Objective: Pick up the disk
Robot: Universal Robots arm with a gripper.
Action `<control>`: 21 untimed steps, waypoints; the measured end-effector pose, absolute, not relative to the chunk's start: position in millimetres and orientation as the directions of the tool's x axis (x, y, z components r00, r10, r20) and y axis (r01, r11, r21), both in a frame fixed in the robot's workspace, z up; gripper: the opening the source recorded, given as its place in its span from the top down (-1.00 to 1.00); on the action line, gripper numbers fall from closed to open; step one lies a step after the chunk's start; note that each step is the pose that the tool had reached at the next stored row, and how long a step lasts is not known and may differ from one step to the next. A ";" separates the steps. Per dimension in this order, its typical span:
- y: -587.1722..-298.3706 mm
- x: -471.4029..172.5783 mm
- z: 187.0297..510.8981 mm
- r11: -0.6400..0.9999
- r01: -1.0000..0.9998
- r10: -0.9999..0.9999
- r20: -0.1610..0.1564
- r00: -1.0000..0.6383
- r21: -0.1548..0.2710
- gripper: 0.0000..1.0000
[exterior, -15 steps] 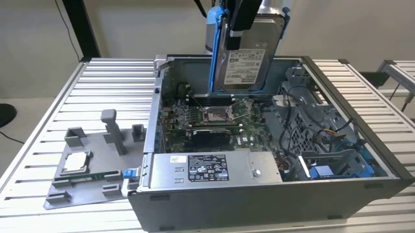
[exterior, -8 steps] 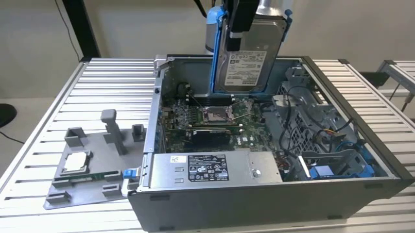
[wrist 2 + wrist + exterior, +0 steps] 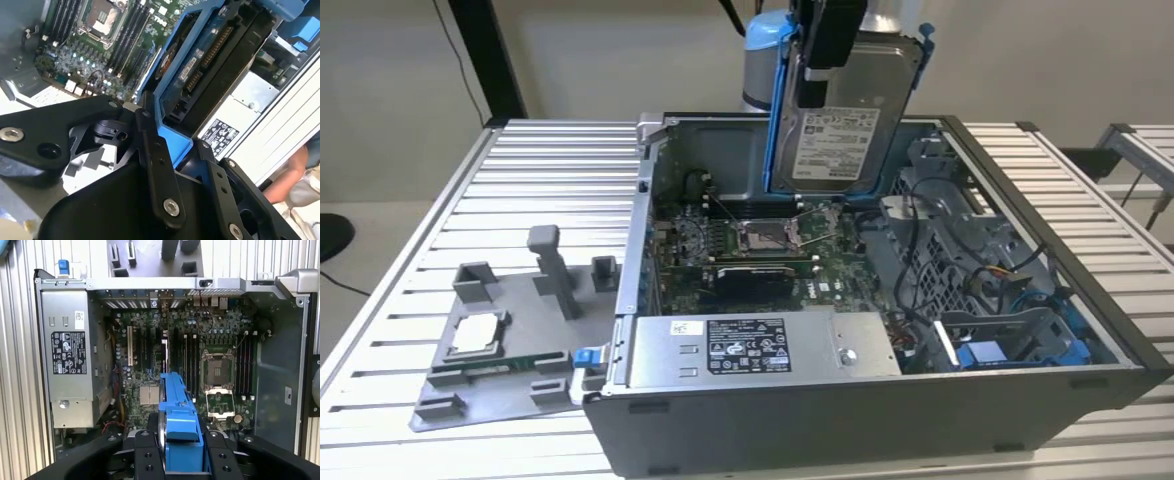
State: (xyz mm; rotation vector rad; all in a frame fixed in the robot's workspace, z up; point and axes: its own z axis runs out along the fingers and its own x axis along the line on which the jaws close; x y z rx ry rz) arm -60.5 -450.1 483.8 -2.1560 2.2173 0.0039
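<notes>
The disk [image 3: 843,115] hangs upright above the open computer case, its white label facing the exterior view and a blue bracket along its edges. My gripper [image 3: 821,55] is shut on the disk's upper end. In the first wrist view two black fingers [image 3: 146,456] clamp the blue bracket [image 3: 179,412], with the motherboard far below. The second wrist view shows the disk [image 3: 207,60] edge-on, with its connector side showing, held in my gripper [image 3: 181,150].
The open grey computer case [image 3: 854,415] stands on a slatted metal table. Inside are the motherboard [image 3: 747,250], a power-supply box [image 3: 754,345] and blue drive cages [image 3: 1014,345]. A grey fixture [image 3: 494,350] with a CPU chip lies at the exterior view's left. A person's arm [image 3: 295,175] is nearby.
</notes>
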 end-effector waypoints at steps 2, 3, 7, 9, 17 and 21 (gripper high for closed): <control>-450.8 -56.9 483.6 0.029 -0.999 -0.999 -0.037 -0.028 -0.032 1.00; -451.1 -55.3 483.4 0.030 -0.999 -0.999 -0.037 -0.028 -0.032 1.00; -452.1 -50.1 482.6 0.030 -0.999 -0.999 -0.037 -0.028 -0.032 1.00; -452.4 -48.0 482.2 0.030 -0.999 -0.999 -0.037 -0.028 -0.032 1.00; -461.1 -32.1 481.3 0.030 -0.999 -0.999 -0.037 -0.028 -0.032 1.00; -465.8 -22.1 480.8 0.030 -0.999 -0.999 -0.037 -0.028 -0.031 1.00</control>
